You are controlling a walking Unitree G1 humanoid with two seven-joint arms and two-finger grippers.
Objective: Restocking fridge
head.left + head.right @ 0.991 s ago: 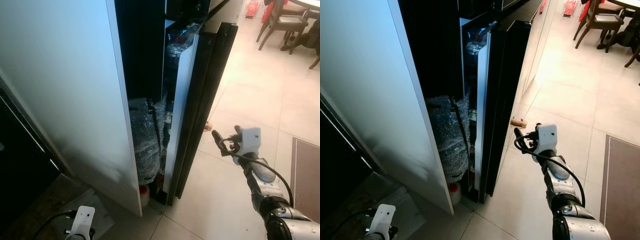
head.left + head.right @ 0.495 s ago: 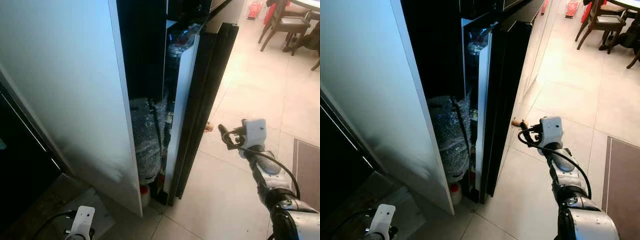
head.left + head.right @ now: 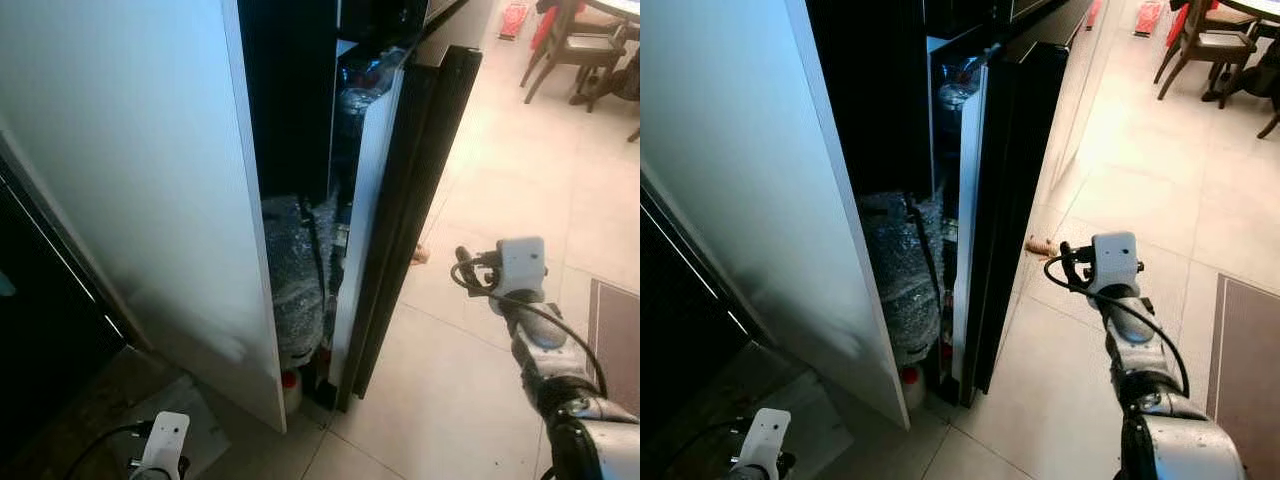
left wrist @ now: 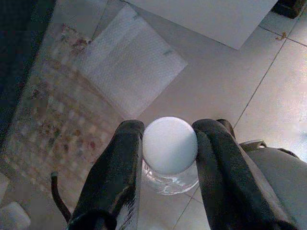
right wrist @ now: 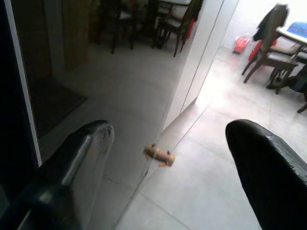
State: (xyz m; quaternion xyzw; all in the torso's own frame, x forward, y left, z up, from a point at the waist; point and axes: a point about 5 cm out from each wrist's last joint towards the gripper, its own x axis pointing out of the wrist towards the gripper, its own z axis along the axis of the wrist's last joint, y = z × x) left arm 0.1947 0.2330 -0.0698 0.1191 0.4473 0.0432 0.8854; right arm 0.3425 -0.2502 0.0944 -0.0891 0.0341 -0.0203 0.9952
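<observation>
The tall black fridge door (image 3: 420, 170) stands partly open, seen edge-on, with a white inner lining. Bottles (image 3: 358, 92) sit on its upper shelf. A bubble-wrapped bundle (image 3: 295, 290) fills the dark gap low down. My right gripper (image 3: 462, 268) is open and empty, held out beside the door's outer face; its fingers (image 5: 86, 158) are spread wide. My left gripper (image 4: 170, 143) hangs low at the bottom left, shut on a clear bottle with a white cap (image 4: 170, 146).
A broad white panel (image 3: 130, 180) stands left of the gap, with a dark appliance (image 3: 40, 330) beyond it. A small brown object (image 5: 159, 155) lies on the tiles by the door. There are chairs (image 3: 565, 45) far right, a dark mat (image 3: 612, 330), and a white padded sheet (image 4: 129, 62) on the floor.
My right gripper has drifted right and a little forward along the door's outer face. The view has shifted slightly. The left gripper still holds the bottle.
</observation>
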